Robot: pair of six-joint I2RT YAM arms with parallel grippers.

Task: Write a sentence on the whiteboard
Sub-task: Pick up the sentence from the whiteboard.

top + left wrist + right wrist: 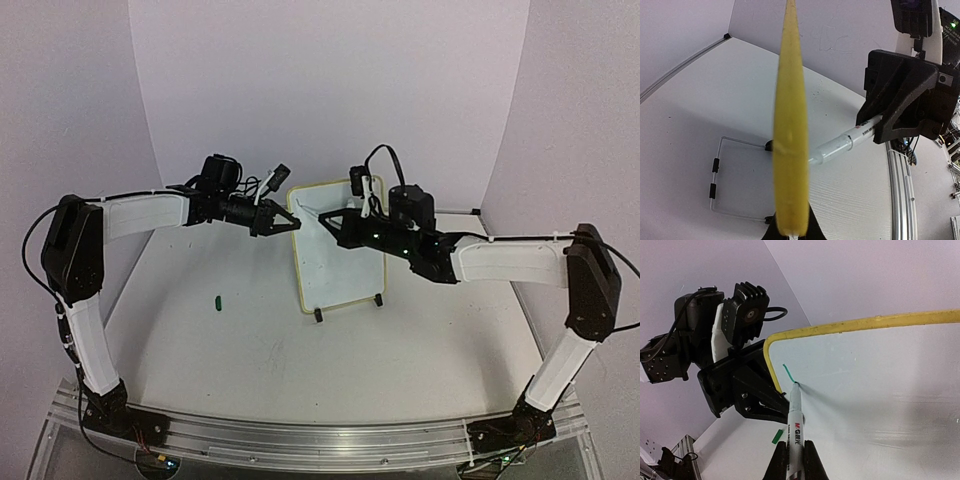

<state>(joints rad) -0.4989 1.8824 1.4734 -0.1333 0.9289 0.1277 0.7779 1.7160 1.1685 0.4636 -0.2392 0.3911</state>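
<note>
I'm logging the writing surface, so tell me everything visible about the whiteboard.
The whiteboard is small, white, with rounded corners, a thin yellow frame and black feet, standing nearly upright on the table. The left gripper clamps its upper-left edge; the marker in the right gripper touches it at the end of one short green stroke.

whiteboard [335, 278] and green cap [217, 300] on white table [420, 360]

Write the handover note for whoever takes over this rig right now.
Left gripper: shut on the left frame edge of the whiteboard, holding it upright.
Right gripper: shut on the marker, tip touching the board near its top left corner.
Done: one short green stroke there; the green cap lies on the table, left of the board.
Left: nearly all of the sentence.
</note>
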